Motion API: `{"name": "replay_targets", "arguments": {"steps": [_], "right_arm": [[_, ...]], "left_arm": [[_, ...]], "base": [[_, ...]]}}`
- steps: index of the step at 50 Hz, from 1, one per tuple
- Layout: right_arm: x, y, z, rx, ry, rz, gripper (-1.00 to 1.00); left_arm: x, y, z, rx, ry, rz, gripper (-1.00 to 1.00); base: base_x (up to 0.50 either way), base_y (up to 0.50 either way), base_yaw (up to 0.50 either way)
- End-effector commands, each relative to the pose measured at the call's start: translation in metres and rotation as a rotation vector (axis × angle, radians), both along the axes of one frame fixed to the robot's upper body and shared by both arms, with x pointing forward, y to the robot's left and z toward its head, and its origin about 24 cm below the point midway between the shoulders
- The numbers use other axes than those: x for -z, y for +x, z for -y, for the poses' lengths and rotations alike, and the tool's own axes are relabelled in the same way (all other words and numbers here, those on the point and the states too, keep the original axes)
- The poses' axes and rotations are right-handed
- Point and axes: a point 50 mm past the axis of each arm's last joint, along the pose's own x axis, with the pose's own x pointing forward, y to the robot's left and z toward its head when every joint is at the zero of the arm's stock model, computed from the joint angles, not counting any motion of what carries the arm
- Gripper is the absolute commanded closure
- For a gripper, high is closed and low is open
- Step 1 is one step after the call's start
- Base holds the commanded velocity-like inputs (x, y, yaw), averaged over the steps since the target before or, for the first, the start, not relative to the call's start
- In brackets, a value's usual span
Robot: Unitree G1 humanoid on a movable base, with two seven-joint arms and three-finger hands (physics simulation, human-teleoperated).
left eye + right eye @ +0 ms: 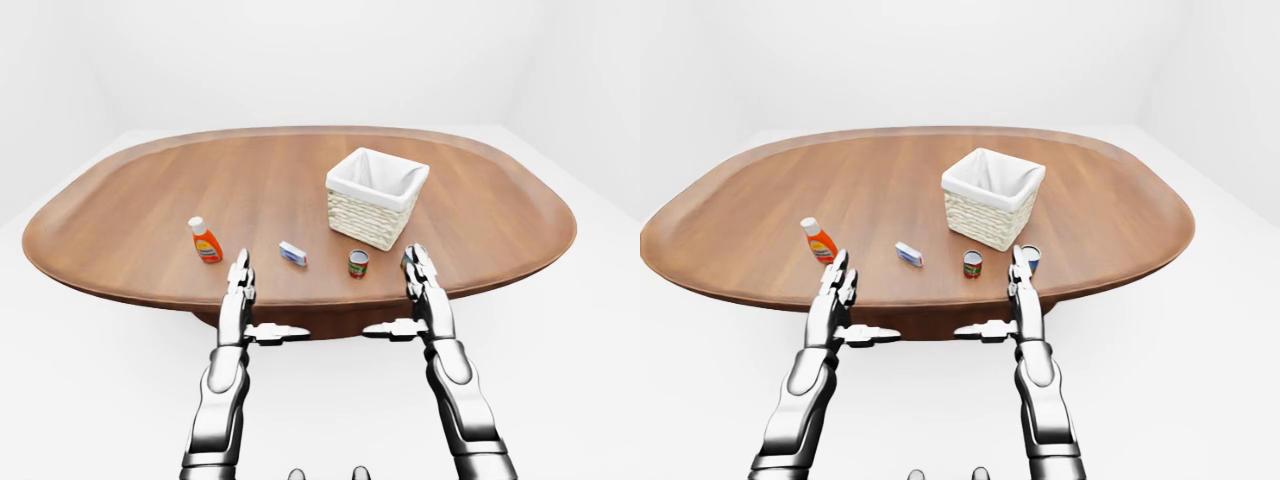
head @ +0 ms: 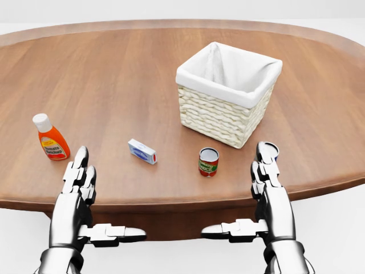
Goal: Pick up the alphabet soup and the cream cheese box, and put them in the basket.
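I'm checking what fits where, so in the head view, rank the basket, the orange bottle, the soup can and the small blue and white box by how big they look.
1. Basket, clearly largest.
2. Orange bottle.
3. Soup can and cream cheese box: they look too alike to rank; the can stands upright, the box lies flat.

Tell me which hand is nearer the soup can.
Right. The right hand sits just in front of the soup can; the left hand is far to its left, beyond the cream cheese box.
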Motion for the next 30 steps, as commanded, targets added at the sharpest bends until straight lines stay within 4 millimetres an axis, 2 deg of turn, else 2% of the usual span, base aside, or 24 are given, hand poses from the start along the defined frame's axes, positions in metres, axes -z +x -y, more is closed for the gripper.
{"name": "replay_targets", "arguments": {"steps": [1,30], "right_arm": [[0.0015,0.0013,0.007,-0.001,0.001,0.0,-1.0],[0.0037,0.0021,0.004,-0.015,-0.017,-0.018,-1.0]], "left_arm": [[0.0016,0.0007,-0.007,0.001,0.001,0.0,-1.0],[0.0003,-0.0006,-0.0065,0.005,0.0,0.001,-1.0]], "base": [[0.0,0.0,0.0],[0.0,0.0,0.0]]}}
